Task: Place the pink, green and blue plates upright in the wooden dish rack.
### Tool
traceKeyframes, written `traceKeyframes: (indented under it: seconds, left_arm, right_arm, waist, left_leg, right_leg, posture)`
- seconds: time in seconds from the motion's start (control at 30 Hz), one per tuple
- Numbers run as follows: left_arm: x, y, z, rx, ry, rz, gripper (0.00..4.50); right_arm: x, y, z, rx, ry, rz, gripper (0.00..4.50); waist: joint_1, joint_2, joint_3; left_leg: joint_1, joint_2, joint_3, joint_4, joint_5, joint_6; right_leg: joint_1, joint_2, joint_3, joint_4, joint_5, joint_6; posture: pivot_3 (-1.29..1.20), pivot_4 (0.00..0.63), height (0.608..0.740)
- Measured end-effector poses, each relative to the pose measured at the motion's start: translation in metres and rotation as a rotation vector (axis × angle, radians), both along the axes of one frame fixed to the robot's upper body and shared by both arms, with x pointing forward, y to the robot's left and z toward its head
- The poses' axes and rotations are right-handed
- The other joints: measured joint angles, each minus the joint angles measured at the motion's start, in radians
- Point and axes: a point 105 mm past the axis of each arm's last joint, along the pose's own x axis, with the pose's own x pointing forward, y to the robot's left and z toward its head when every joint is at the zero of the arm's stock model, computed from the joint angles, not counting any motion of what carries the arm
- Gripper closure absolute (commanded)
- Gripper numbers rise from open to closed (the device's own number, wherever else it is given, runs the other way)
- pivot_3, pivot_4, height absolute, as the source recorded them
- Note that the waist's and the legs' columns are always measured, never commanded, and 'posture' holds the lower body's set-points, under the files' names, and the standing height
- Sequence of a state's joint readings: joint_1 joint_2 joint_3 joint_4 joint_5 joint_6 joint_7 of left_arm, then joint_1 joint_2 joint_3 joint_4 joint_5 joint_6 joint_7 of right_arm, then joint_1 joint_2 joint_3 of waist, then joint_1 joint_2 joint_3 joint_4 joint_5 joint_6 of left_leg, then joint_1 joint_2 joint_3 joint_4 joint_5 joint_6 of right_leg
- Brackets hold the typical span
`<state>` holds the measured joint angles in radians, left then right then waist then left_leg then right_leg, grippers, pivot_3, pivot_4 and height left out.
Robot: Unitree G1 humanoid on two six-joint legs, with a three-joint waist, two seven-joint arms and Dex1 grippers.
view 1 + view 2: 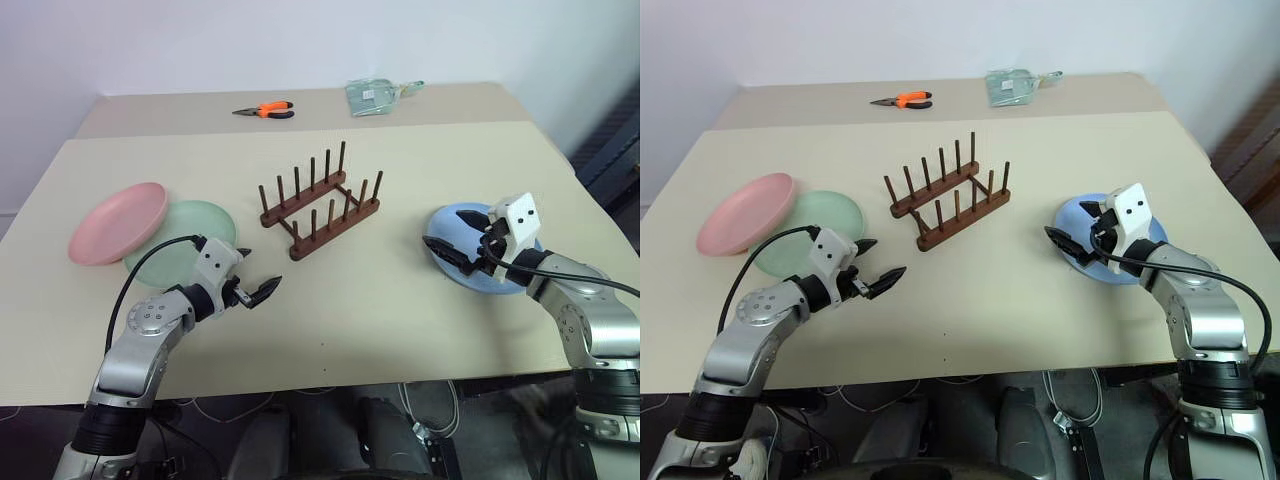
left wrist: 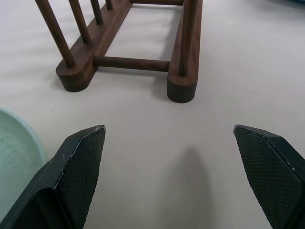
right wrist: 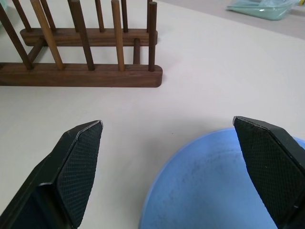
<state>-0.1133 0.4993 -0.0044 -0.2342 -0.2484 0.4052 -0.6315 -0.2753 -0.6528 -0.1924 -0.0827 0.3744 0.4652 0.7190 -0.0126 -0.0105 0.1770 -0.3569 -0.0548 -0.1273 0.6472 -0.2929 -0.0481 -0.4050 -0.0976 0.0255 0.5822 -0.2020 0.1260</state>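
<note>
Beige table [image 1: 400,330] against white wall [image 1: 300,40], orange pliers [image 1: 266,111] at back

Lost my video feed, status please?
Both grippers open, empty: left over bare table, right over blue plate. Pink plate tilted, green plate flat. Rack empty, unobstructed.

Getting bright, even, diffuse light from overhead; no glare on the table [image 1: 400,320]. Casting only soft, short shadows: under the wooden dish rack [image 1: 320,200], plus a faint smudge betw. the left gripper [image 2: 169,176] fingers in the wrist view. Staying sharp in head views. Blurring a bit at wrist-view edges, esp. far bkgd beyond the rack.
</note>
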Motion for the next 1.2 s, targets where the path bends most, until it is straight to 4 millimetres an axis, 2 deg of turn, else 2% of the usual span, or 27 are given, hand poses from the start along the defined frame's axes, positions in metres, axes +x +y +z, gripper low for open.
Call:
traceKeyframes:
  seconds: [0.17,0.43,0.63,0.73,0.83,0.97,1.07,1.2]
  left_arm:
    - [0.001,0.000,0.001,0.000,-0.004,0.004,0.07]
    - [0.006,0.000,0.003,0.011,-0.012,0.002,0.07]
    - [0.004,-0.015,0.000,0.008,0.037,-0.093,0.07]
    - [0.010,-0.025,-0.006,0.039,0.056,-0.128,0.07]
    - [0.028,-0.038,-0.016,0.084,0.082,-0.134,0.07]
    - [0.043,-0.052,-0.016,0.078,0.066,-0.155,0.07]
    - [0.052,-0.067,-0.016,0.076,0.053,-0.203,0.93]
    - [0.052,-0.082,-0.019,0.070,0.034,-0.277,2.92]
  right_arm:
    - [0.007,0.004,0.012,-0.010,-0.049,0.017,0.00]
    - [0.006,0.012,0.008,-0.006,-0.047,0.032,0.00]
    - [0.000,0.026,0.002,0.012,-0.043,0.051,0.00]
    - [-0.002,0.032,0.002,0.019,-0.047,0.059,0.00]
    - [-0.012,0.036,0.000,0.021,-0.035,0.064,0.00]
    - [-0.020,0.034,-0.005,0.027,-0.012,0.043,0.00]
    - [-0.025,0.033,-0.009,0.024,0.002,0.026,0.00]
    - [-0.028,0.032,-0.006,0.018,-0.010,0.007,0.00]
  waist:
    - [0.000,0.000,0.000]
    - [0.001,0.000,0.000]
    - [0.002,0.000,0.000]
    - [0.003,0.000,0.000]
    - [0.008,0.000,0.000]
    - [0.006,-0.001,0.000]
    - [0.010,0.000,-0.001]
    - [0.018,0.000,-0.001]
  left_leg:
    - [0.000,0.000,0.000,0.000,0.000,0.000]
    - [0.000,0.000,0.000,0.000,0.000,0.000]
    - [0.000,0.000,0.000,0.000,0.000,0.000]
    - [0.000,0.000,0.000,0.001,0.000,0.000]
    - [-0.001,-0.001,-0.001,0.000,0.000,0.000]
    - [0.000,-0.001,-0.001,0.000,0.000,0.000]
    - [0.000,-0.001,-0.001,0.001,0.000,0.000]
    - [0.000,-0.001,-0.001,0.001,0.000,0.000]
  right_leg:
    - [0.000,0.000,0.000,0.000,0.000,0.000]
    - [0.000,0.000,0.000,0.000,0.000,0.000]
    - [0.000,0.000,0.000,0.000,0.001,0.001]
    - [0.001,0.000,0.000,0.000,0.000,0.001]
    - [0.000,0.000,0.000,0.000,0.001,0.003]
    - [0.001,0.000,-0.001,0.000,0.001,0.003]
    - [0.001,0.000,0.000,0.000,0.001,0.003]
    - [0.001,0.000,0.000,0.000,0.001,0.003]
  posture:
    - [0.00,0.150,0.740]
    - [0.00,0.150,0.740]
    - [0.00,0.150,0.740]
    - [0.00,0.150,0.740]
    - [0.00,0.150,0.740]
    - [0.00,0.150,0.740]
    - [0.00,0.150,0.740]
    - [0.00,0.150,0.740]
